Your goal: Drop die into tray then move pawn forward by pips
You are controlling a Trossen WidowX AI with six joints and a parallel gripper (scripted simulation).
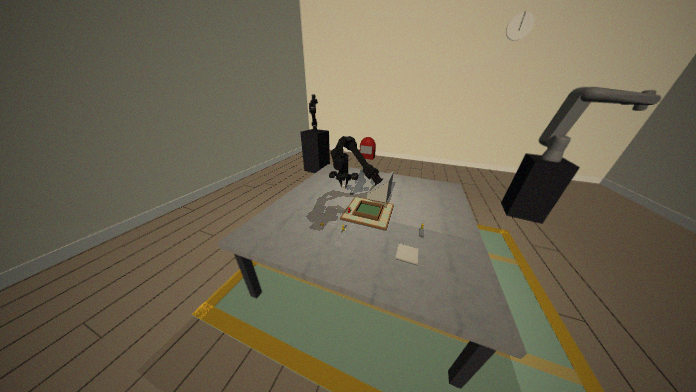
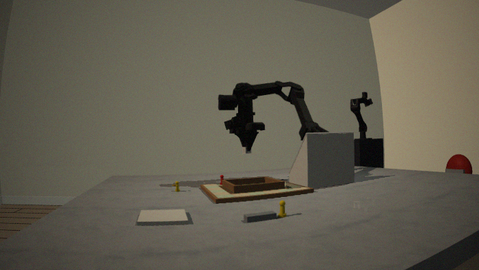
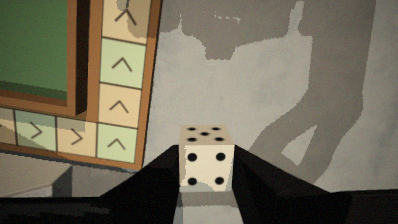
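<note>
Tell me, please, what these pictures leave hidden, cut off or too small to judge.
- White black-pipped die: wrist view shows two faces; the black end effector fingers cover its sides.
- Small red pawn: too small in the exterior view to tell which square it stands on.
- Green-floored brown dice tray: cut off by the wrist view's left edge.
- Board arrows: unreadable in the top view, too small.

No words, brands or numerals can be read anywhere; the only markings are pips and arrows. The die [image 3: 206, 161] shows five black pips on its upper face and four on the face toward the wrist camera. On the board [image 3: 149, 75], each pale square of the ring carries a dark chevron arrow (two on the bottom row point right, those in the side column point up).
</note>
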